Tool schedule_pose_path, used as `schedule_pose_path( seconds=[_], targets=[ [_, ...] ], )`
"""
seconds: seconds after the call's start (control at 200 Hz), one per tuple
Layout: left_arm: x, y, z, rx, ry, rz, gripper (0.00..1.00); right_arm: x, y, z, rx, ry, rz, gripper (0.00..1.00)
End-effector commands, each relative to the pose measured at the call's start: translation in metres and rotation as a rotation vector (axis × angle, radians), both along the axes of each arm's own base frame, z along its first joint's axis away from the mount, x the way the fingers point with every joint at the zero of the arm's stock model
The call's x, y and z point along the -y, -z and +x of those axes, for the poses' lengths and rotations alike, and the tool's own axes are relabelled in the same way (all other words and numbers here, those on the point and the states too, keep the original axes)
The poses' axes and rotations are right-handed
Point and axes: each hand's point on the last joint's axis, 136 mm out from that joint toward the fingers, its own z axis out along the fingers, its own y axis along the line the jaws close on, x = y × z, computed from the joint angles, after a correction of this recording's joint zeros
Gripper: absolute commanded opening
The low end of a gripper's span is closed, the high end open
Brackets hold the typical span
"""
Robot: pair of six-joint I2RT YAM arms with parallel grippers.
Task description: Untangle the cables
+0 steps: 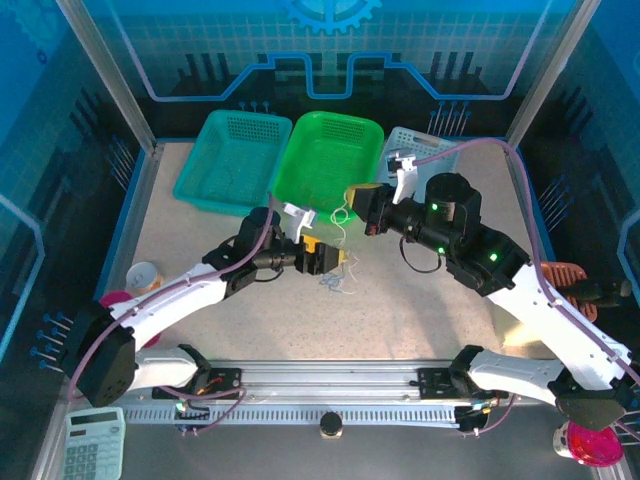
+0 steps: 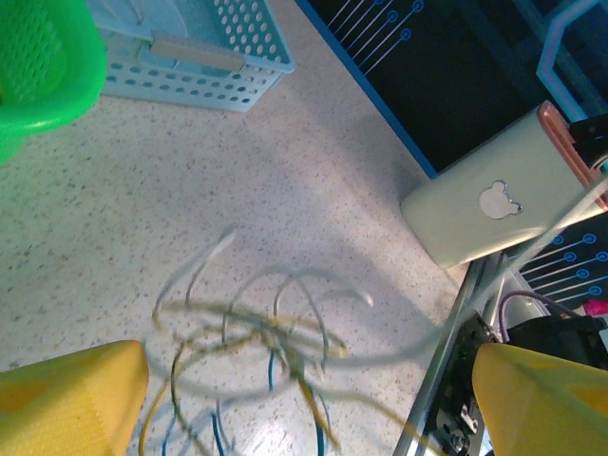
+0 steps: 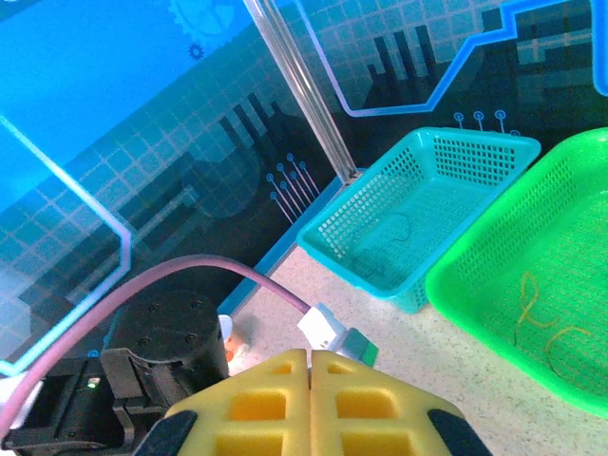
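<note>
two arms reach inward in the top view, elbows bent outward, wrists almost meeting mid-table. the left gripper [image 1: 322, 258] points toward the right arm. the cables [image 1: 338, 282] sit in a small clump just past its fingertips on the speckled table [image 1: 200, 230]. the right gripper [image 1: 358, 203] points at the left arm, with the green basket [image 1: 330, 150] just beside it. a calculator [image 1: 90, 445] lies beside the left base, its key marks too small to read.

from the left wrist, the left gripper [image 2: 304, 380] has its yellow fingers [image 2: 66, 399] spread wide. the cables [image 2: 256, 332] lie between and just ahead of them — white, blue and yellowish loops, blurred. ahead and to the right, a pale case [image 2: 484, 204] bears a small bear-head emblem.

from the right wrist, the right gripper [image 3: 311, 380] has its pads pressed flush together, and whether anything is pinched between them cannot be told. ahead and to the right, a yellowish cord [image 3: 541, 318] lies in the green basket [image 3: 513, 275], with a teal basket [image 3: 418, 209] touching it.
</note>
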Motion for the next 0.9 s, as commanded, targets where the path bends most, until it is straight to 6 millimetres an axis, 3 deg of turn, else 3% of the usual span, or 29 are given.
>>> schedule_pose_path(
  seconds=[0.0, 0.085, 0.18, 0.28, 0.33, 0.65, 0.895],
  targets=[
    [0.012, -0.015, 0.013, 0.077, -0.006, -0.007, 0.84, -0.002, -0.023, -0.003, 0.027, -0.026, 0.072, 0.00],
    [0.017, -0.013, 0.017, 0.076, -0.003, -0.005, 0.72, -0.003, -0.025, -0.006, 0.027, -0.036, 0.087, 0.00],
    [0.021, -0.008, 0.020, 0.064, 0.003, -0.002, 0.45, 0.001, -0.028, -0.007, 0.038, -0.024, 0.084, 0.00],
    [0.020, 0.002, 0.018, 0.044, 0.004, 0.010, 0.10, 0.013, -0.032, -0.004, 0.058, 0.023, 0.065, 0.00],
    [0.017, 0.007, 0.016, 0.036, -0.001, 0.017, 0.02, 0.020, -0.033, -0.003, 0.068, 0.047, 0.057, 0.00],
    [-0.002, 0.036, 0.001, -0.003, -0.032, 0.072, 0.00, 0.076, -0.051, 0.005, 0.114, 0.202, 0.073, 0.00],
    [-0.006, 0.049, -0.004, -0.031, -0.036, 0.084, 0.00, 0.092, -0.077, 0.003, 0.158, 0.219, 0.105, 0.00]
  ],
)
